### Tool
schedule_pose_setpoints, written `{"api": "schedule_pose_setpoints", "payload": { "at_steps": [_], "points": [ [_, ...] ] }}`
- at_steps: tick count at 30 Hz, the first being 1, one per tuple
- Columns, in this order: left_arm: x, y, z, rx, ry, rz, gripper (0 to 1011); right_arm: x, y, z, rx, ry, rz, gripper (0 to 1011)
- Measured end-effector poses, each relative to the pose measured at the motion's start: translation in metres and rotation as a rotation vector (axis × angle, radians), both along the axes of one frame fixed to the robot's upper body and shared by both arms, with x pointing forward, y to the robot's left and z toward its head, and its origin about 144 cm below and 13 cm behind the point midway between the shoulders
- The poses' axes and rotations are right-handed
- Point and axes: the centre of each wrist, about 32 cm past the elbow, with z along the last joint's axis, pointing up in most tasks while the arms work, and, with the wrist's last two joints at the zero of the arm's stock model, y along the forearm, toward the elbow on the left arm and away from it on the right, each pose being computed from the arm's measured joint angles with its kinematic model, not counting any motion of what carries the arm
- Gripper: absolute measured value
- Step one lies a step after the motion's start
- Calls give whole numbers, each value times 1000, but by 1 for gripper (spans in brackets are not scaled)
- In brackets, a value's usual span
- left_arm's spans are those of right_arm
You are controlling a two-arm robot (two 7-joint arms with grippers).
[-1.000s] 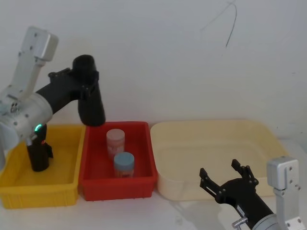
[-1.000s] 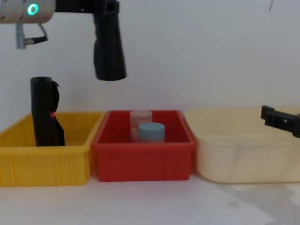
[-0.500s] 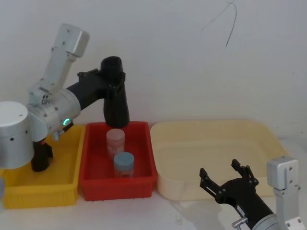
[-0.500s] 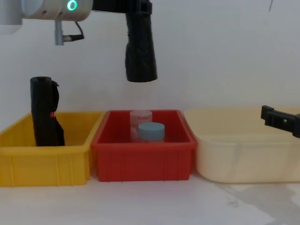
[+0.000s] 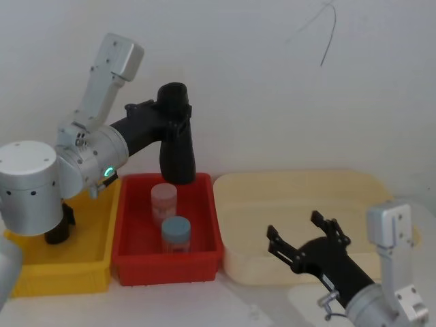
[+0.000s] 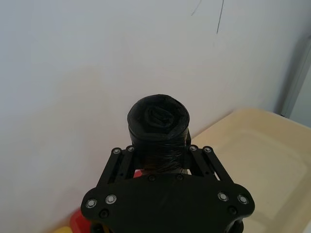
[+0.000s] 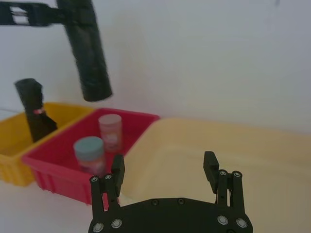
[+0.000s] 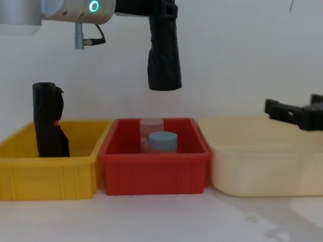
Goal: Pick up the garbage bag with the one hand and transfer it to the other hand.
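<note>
- Since a second ago my left gripper [image 5: 172, 117] has carried the garbage bag [image 5: 178, 157] to my right, from above the seam between the yellow bin [image 5: 61, 276] and the red bin [image 5: 167, 262] to above the red bin's back half.
- Over the same second my right gripper [image 5: 293, 225] has come up and forward, and it now sits over the near edge of the cream tub [image 5: 300, 178].
- From the chest, the bag's lower end hangs in the air, well clear of the red bin's rim and above the pink-capped jar [image 5: 164, 201] and the blue-capped jar [image 5: 176, 233] inside it.
- From the head, the bag overlaps the bin's back wall, so that gap cannot be read there.
- My left wrist camera looks straight at the bag's end, a tight coil of black plastic, with one of my fingers pressed against each side of the roll.
- The chest view and my right wrist view show the small red mark on the second black roll [image 8: 49, 121], which stands upright in the yellow bin.
- My left arm, its ring [image 8: 94, 6] glowing green-teal, reaches up and across. The gripper lies level and pinches the bag near its top, and the bag hangs nearly upright with its lower end leaning slightly to my right.
- My right arm stays low at the front, its gripper pointing forward and toward my left. In my right wrist view its fingers are spread wide with nothing between them, and the bag hangs far ahead of them.
</note>
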Motion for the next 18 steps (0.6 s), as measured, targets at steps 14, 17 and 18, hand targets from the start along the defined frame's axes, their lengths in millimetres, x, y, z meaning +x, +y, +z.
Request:
{"api": "schedule_pose_setpoints", "payload": {
  "at_steps": [14, 17, 18],
  "points": [
    [1, -5, 0, 3, 6, -8, 404, 43, 32, 34, -14, -12, 154, 1000],
    [1, -5, 0, 3, 6, -9, 404, 51, 41, 39, -25, -13, 178, 1000],
    [2, -5, 0, 3, 7, -9, 404, 53, 42, 40, -26, -15, 181, 1000]
  ]
}}
